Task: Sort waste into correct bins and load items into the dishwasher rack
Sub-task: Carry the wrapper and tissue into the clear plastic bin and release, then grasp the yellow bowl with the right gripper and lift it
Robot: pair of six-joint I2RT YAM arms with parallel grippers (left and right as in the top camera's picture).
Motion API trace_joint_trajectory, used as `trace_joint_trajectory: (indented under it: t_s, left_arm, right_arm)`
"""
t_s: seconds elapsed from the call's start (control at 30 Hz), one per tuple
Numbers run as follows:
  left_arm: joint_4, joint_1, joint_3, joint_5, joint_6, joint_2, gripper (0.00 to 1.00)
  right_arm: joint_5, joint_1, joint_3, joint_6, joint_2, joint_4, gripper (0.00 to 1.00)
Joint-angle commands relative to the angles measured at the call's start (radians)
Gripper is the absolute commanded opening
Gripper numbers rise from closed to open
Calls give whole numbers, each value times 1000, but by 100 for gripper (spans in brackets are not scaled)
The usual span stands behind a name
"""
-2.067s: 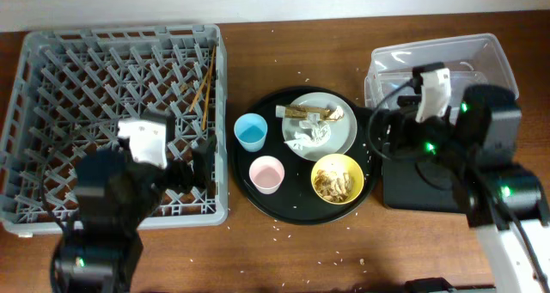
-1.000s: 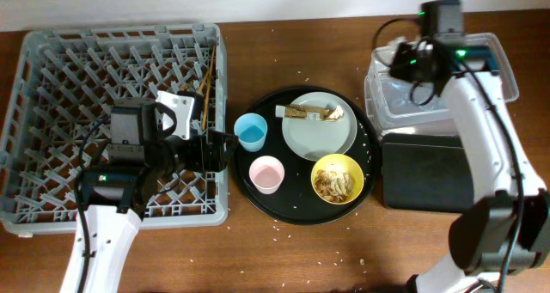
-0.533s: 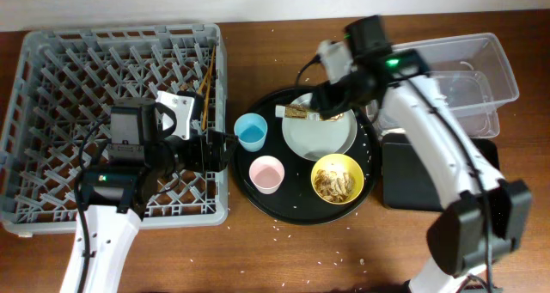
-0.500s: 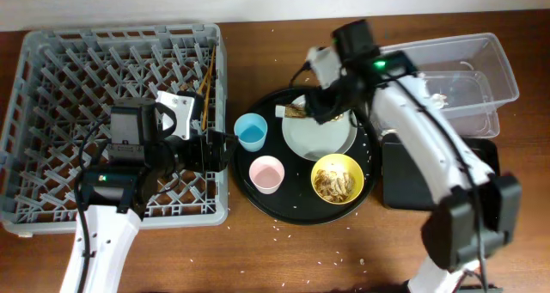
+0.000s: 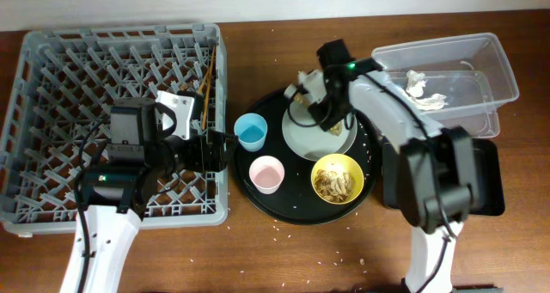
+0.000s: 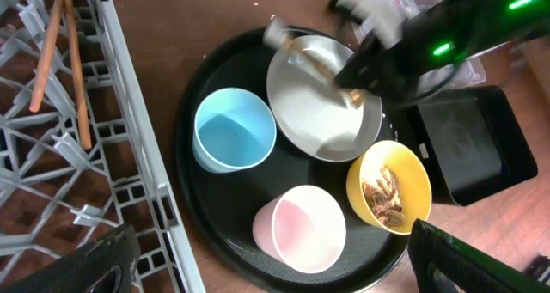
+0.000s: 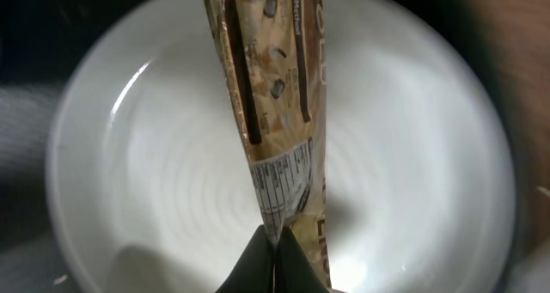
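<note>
The right arm is stretched across to the plate (image 5: 301, 137), its wrist bent downward; the right gripper (image 7: 275, 257) is pinched tight on one end of the foil wrapper (image 7: 266, 95), which runs across the plate's middle; the left gripper (image 5: 222, 147) is held slanting downward left of the plate, beyond the blue cup (image 5: 251, 132), its jaws spread wide; crumpled paper (image 5: 423, 82) is seen in the clear tub (image 5: 481, 52), right of the plate.

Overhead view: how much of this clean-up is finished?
Done: the paper lies in the tub. In hand: the right gripper pinches the wrapper over the plate. Left: scraps in the bowl, and the plate, bowl, blue cup and pink cup are outside the rack.
</note>
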Motion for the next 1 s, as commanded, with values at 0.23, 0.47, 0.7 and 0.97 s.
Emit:
trace_joint_trajectory:
  t_s: [0.23,0.47,0.7,0.97]
  left_arm:
    - [2,2,11,14,-3,-1,99]
    - [2,2,11,14,-3,-1,99]
    - [2,2,11,14,-3,-1,99]
    - [2,2,11,14,-3,-1,99]
  right_arm:
    - [-4,-507,78,1129,-203,0,4]
    - [-429,-520,79,729,-252,130,71]
    - [-87,-141,23,544,-370,-453,66]
    - [-42,229,-417,384,-356,-188,44]
